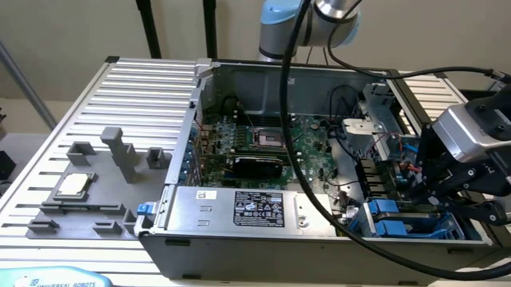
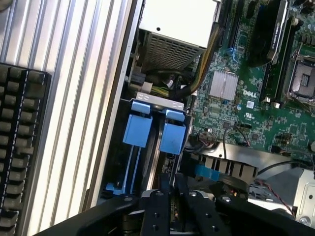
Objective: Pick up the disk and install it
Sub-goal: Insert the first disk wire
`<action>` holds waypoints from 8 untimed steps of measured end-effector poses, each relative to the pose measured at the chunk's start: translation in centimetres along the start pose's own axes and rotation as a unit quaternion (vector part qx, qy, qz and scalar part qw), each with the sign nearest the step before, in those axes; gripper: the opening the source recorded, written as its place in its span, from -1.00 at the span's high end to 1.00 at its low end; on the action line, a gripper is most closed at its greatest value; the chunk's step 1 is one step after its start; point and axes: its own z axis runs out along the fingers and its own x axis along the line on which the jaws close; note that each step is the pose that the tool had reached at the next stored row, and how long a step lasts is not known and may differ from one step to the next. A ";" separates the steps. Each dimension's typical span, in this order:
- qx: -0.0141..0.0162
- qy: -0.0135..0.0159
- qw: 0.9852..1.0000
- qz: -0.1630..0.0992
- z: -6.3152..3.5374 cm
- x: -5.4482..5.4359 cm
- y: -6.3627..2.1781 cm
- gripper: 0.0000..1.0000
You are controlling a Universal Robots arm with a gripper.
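Disk, seen edge-on as a thin silver strip in a blue plastic carrier frame, stands in the drive cage in the corner of the open grey metal computer case. Inside the case, a 2nd blue carrier is just beside it and the large silver box with the black-and-white label is near. The black hand hangs inside the case at the disk's end farthest from that box. It is nearly closed, but whether it grips the disk, I cannot tell.

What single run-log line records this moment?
gripper | low over drive bay | blue-framed silver-grey metal disk | in bay of open grey metal computer case | hold unclear
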 end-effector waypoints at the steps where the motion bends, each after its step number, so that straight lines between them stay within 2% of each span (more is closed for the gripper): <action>1: 0.000 0.000 1.000 0.001 0.02 0.0 0.20 0.67; 8: 0.001 0.006 1.000 0.017 0.08 -0.1 0.40 0.67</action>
